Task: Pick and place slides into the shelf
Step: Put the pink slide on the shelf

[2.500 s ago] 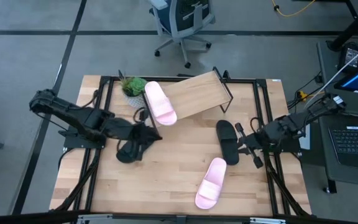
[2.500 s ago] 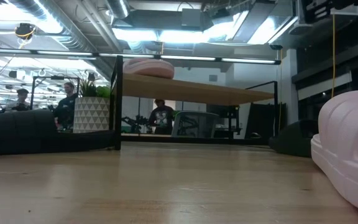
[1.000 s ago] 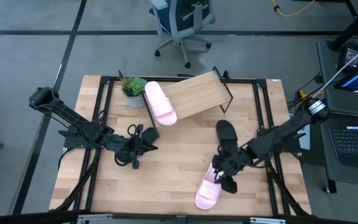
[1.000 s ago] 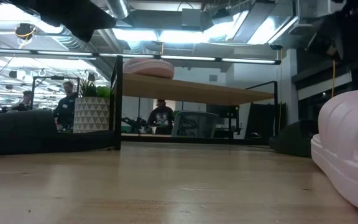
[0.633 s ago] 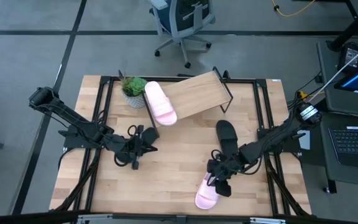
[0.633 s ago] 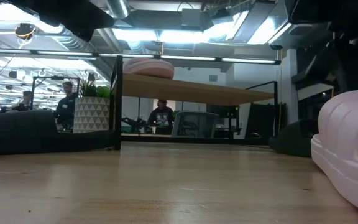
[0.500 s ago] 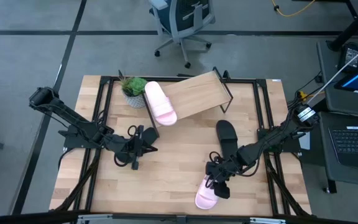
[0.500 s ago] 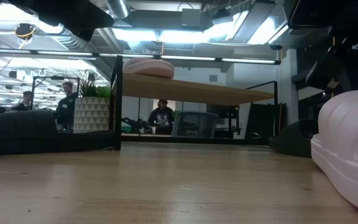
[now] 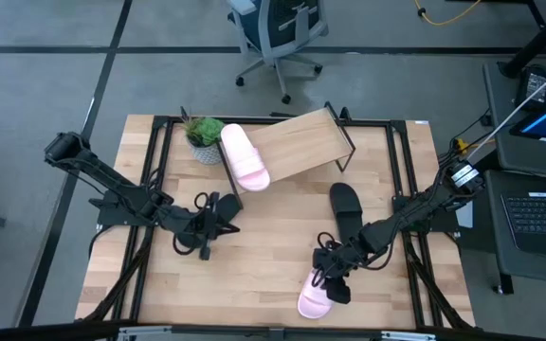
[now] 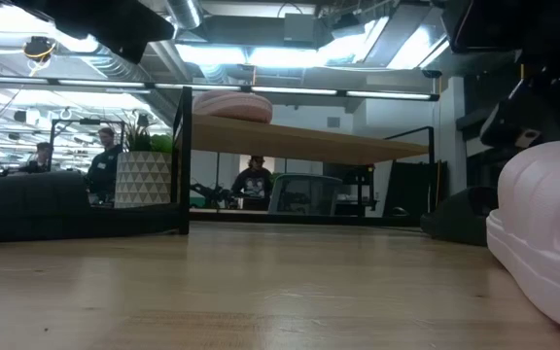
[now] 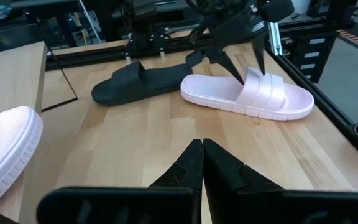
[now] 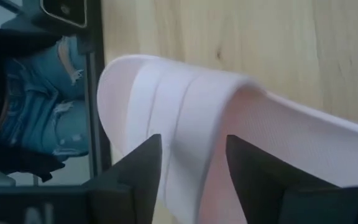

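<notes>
The shelf (image 9: 303,142) stands at the back of the counter (image 9: 254,256), its slanted board carrying one pink slide (image 9: 244,156) at its left end; the rest of the board is bare. In the low view that slide (image 10: 232,105) sits on top of the board (image 10: 309,144), with a potted plant (image 10: 146,167) just beside the shelf's left leg. From above the plant (image 9: 201,134) is at the shelf's back-left corner.

The right hand (image 9: 335,275) is down over the second pink slide (image 9: 313,296), near the front of the counter. Its fingers (image 12: 138,174) are spread, one on each side of the wide strap (image 12: 191,118), and I cannot tell whether they touch it. The left wrist view shows the same: two dark fingers (image 11: 253,59) pointing down at the strap of the pink slide (image 11: 247,96). A black slide (image 9: 346,206) lies just behind, close to the right arm, its heel near the pink one's heel.

The left hand (image 9: 218,216) hovers over the counter's left middle, its fingers (image 11: 197,168) pressed together and holding nothing.

The counter is pale wood planks with a black frame at its edges. Beyond it are a grey floor, an office chair (image 9: 275,33), and people (image 10: 251,180) at desks under ceiling lights.
</notes>
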You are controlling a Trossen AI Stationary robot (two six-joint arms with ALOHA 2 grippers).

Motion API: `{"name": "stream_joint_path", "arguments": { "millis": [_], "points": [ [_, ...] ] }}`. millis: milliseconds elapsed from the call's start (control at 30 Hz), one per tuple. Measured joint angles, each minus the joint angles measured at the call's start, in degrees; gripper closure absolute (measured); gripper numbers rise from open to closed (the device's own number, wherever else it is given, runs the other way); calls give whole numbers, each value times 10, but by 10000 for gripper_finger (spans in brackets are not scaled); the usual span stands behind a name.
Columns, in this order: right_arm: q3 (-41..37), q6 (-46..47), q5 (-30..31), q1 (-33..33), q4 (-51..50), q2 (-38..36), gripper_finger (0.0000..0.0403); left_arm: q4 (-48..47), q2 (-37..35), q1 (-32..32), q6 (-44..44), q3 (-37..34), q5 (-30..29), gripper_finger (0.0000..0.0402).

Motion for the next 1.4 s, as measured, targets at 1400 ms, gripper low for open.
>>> {"name": "stream_joint_path", "arguments": {
  "millis": [1400],
  "points": [
    [0,-64,-22,-1,-61,-104,391,0,0,-2,0,0,0,397]
  ]
}}
